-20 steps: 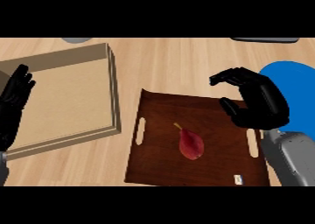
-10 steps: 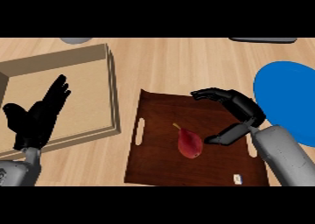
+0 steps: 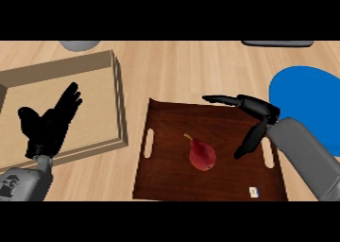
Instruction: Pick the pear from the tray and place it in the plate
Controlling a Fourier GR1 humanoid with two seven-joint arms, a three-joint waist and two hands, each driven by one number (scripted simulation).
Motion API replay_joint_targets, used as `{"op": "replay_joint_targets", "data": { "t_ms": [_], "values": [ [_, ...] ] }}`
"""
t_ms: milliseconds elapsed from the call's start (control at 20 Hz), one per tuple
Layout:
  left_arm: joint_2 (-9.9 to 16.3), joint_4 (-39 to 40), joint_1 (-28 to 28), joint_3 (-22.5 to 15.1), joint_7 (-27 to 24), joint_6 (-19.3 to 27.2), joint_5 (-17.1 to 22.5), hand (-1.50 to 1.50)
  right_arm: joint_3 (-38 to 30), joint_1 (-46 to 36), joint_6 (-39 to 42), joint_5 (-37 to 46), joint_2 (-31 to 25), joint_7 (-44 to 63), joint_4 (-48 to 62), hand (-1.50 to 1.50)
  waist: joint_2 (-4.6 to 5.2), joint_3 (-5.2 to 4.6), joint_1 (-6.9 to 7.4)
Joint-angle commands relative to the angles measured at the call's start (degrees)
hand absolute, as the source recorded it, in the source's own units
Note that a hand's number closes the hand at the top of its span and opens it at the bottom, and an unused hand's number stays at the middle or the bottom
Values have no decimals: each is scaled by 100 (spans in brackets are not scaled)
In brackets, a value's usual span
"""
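Pear [image 3: 202, 156]: red, teardrop | tray [image 3: 165, 175]: dark wood | plate [image 3: 309, 101]: blue, round

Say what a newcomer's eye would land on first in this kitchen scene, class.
Probably the red pear lying in the middle of the dark wooden tray, with the right robot hand arched open over the tray just right of it. Next, the bright blue plate at the right edge.

Two matte black hands are seen, left hand [image 3: 48, 127] and right hand [image 3: 255, 113], each carried on a smooth grey forearm casing.
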Motion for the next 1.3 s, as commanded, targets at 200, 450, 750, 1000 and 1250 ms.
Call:
{"op": "replay_joint_targets", "data": {
  "t_ms": [200, 450, 750, 1000, 1250],
  "values": [
    [-181, 268, -37, 106, -120, -5, -197, 0, 364, -823, 490, 743, 304, 132, 437, -150, -72, -9, -127],
    [47, 111, 307, 311, -197, -350, -56, 0, 865, -692, 406, 1390, 290, -149, 522, -150, -76, -7, -104],
    [-51, 312, -60, 526, 27, -324, -142, 0, 926, -794, 176, 2030, 262, 311, 153, -150, -85, -10, -180],
    [-266, 729, -112, 550, -400, -414, -302, 0, 1053, -876, 21, 2542, 853, 575, 372, -150, -72, -11, -171],
    [-399, 7, 224, 476, -13, -238, -443, 0, 1027, -936, 69, 3071, 955, 326, 935, -150, -71, -7, -115]
  ]
}}
